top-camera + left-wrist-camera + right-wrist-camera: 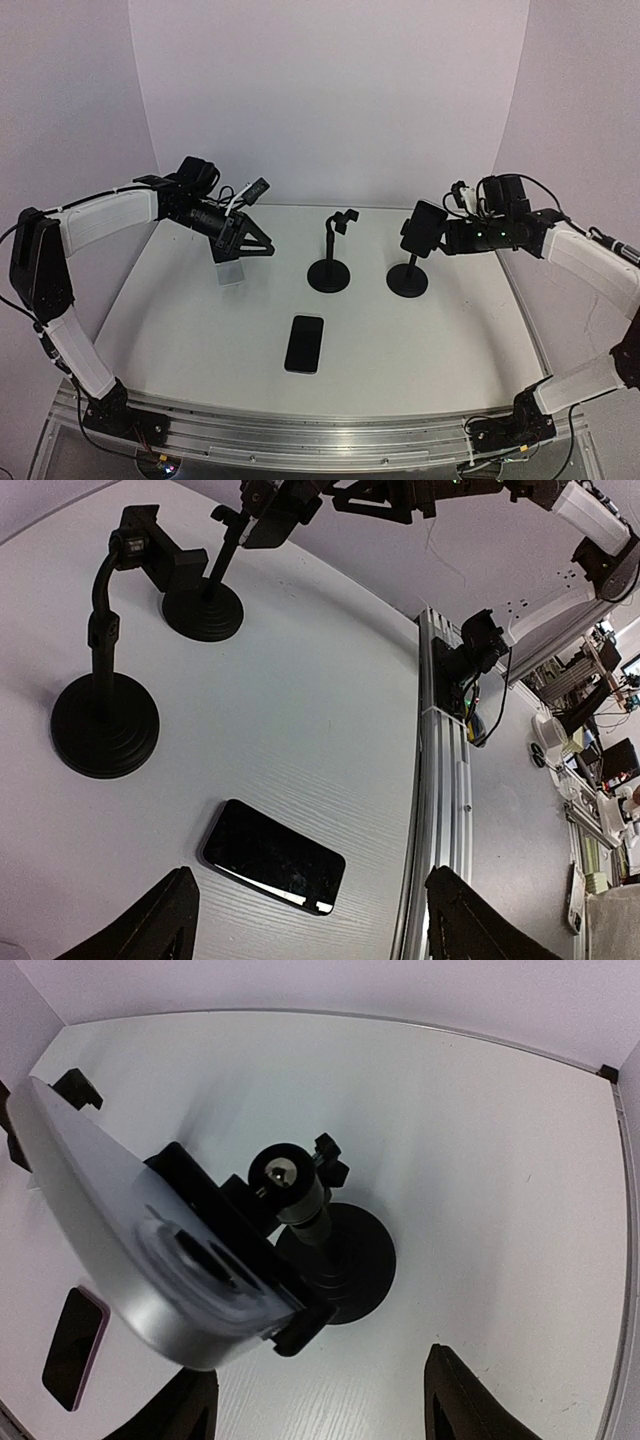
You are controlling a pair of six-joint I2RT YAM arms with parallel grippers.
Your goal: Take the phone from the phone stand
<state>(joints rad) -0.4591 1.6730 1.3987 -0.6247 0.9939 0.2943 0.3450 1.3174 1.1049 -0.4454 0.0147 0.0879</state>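
Two black phone stands are on the white table. The right stand (407, 279) clamps a phone (424, 228) upright; in the right wrist view its silver back (130, 1250) fills the left, above the round base (350, 1260). My right gripper (443, 238) is level with this phone from the right, open (320, 1410), and the phone's lower corner hangs near the left finger (185, 1410). The left stand (328, 270) has an empty clamp (150, 555). A second black phone (304, 343) lies flat in front (273, 857). My left gripper (250, 250) hovers open (315, 925), holding nothing.
A small pale object (232, 272) lies on the table under the left gripper. White walls close in the back and sides. A metal rail (300, 435) runs along the near edge, also seen from the left wrist (435, 780).
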